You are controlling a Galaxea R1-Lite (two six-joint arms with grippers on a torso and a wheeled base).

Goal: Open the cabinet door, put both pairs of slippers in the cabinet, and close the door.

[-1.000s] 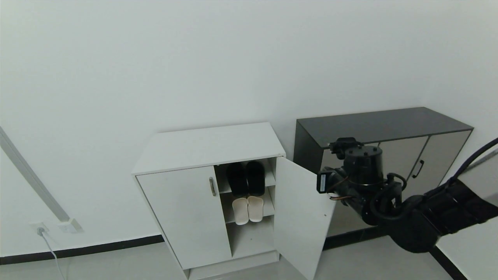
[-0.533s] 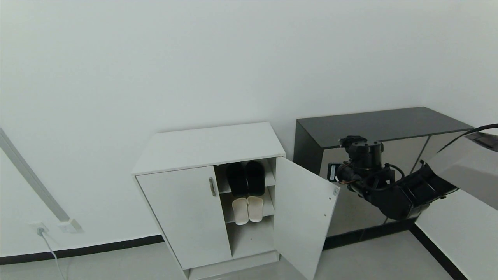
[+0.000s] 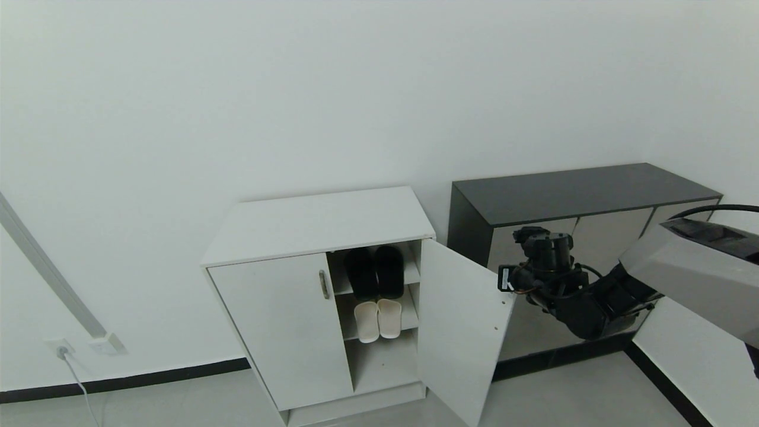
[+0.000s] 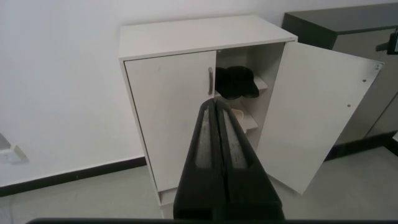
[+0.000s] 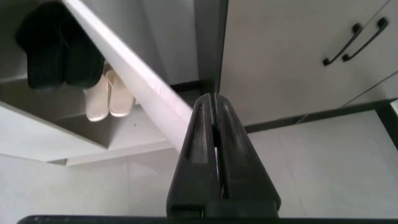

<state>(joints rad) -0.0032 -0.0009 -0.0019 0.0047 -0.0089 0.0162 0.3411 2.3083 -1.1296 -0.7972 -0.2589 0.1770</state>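
White wall; shoe cabinet, black slippers and cream slippers shelved, door ajar. Right gripper, pinched empty, at door's 3 o'clock. Likely next: push door shut.

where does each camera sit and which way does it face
Head view: on the robot's head, looking forward and down at the white cabinet and its open door; the right arm shows beside the door's edge.
Left wrist view: on the left arm, facing the cabinet's front; the shut left gripper shows.
Right wrist view: on the right arm, by the open door's edge, looking down along it; the shut right gripper shows.
Shared: all three show the black slippers above the white slippers.
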